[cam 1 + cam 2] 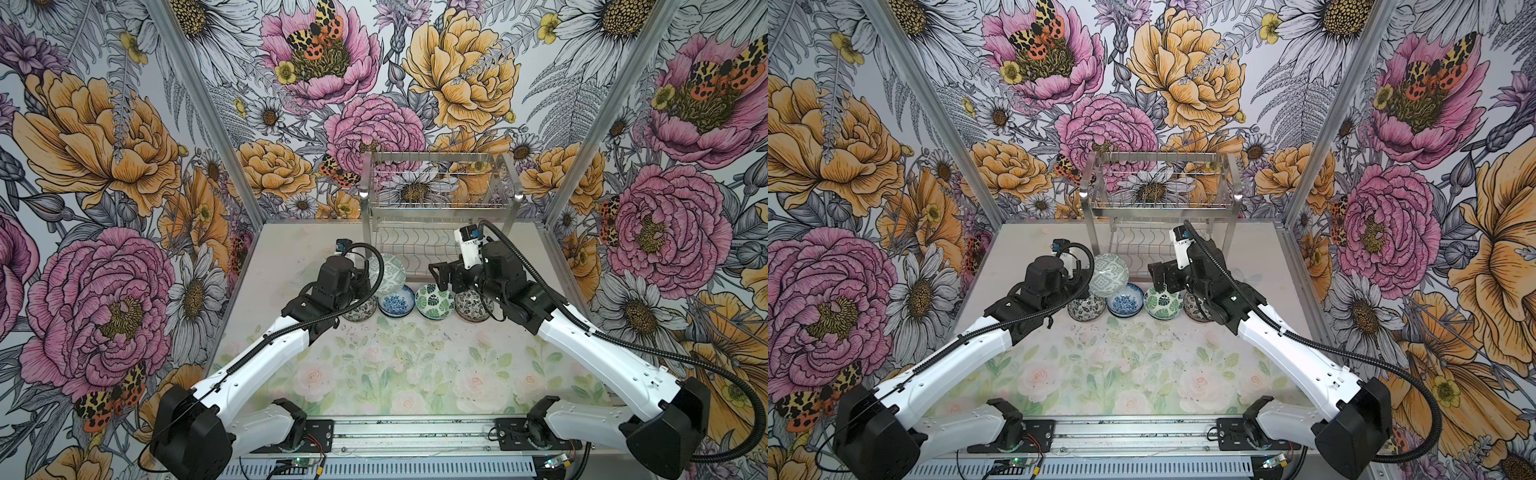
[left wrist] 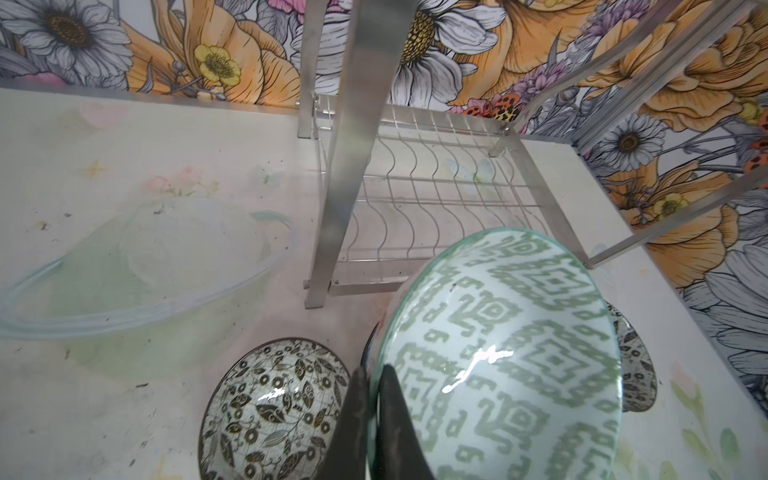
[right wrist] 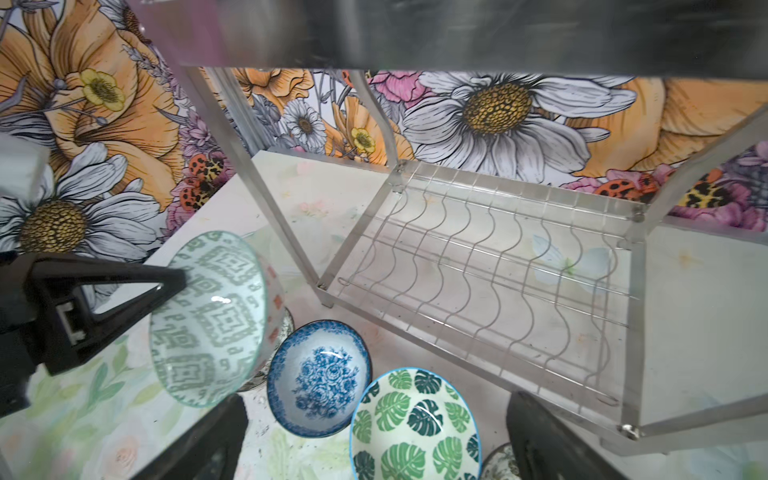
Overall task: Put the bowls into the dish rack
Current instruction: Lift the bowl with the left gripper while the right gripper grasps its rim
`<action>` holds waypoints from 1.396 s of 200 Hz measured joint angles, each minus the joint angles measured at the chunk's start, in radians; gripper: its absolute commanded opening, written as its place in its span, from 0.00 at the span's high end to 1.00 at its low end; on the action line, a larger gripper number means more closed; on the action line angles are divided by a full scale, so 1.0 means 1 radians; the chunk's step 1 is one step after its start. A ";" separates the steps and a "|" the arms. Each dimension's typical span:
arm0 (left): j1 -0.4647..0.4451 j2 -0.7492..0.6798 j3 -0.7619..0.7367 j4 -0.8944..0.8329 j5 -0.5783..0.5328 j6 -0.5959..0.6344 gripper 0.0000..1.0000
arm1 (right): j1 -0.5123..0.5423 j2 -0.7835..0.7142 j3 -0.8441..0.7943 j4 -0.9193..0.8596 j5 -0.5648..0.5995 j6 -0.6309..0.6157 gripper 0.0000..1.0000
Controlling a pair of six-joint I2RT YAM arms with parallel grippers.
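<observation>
Bowl with the green zigzag pattern [image 1: 388,274] hung clear of the surface [image 1: 395,365], just in front of the dish rack's [image 1: 436,208] lower tier and above a row of four other bowls. The left gripper [image 2: 372,376] was clenched on its rim, one finger inside and one outside, a pinch I'd guess suited standing it on edge between the wavy wires [image 3: 478,282]. It was tipped steeply, mouth facing back toward the arms. Being round, it had no long side, only the line through its mouth lying well off upright. The right gripper [image 1: 438,282] hovered spread wide and empty above the leaf bowl [image 1: 434,301], likely lining up to take the held bowl from the left.
</observation>
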 measured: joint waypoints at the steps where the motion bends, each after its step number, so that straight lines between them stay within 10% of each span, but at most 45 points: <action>1: -0.001 0.002 0.000 0.004 0.000 -0.002 1.00 | 0.002 0.001 0.000 0.001 -0.002 0.004 0.01; 192: -0.103 0.213 0.092 0.192 0.030 -0.032 1.00 | 0.054 0.223 0.021 0.089 0.126 0.205 0.68; 239: -0.114 0.213 0.092 0.198 0.033 -0.033 1.00 | 0.041 0.228 0.028 0.097 0.178 0.213 1.00; 279: -0.129 0.208 0.101 0.195 0.026 -0.028 1.00 | 0.039 0.240 0.029 0.085 0.212 0.203 1.00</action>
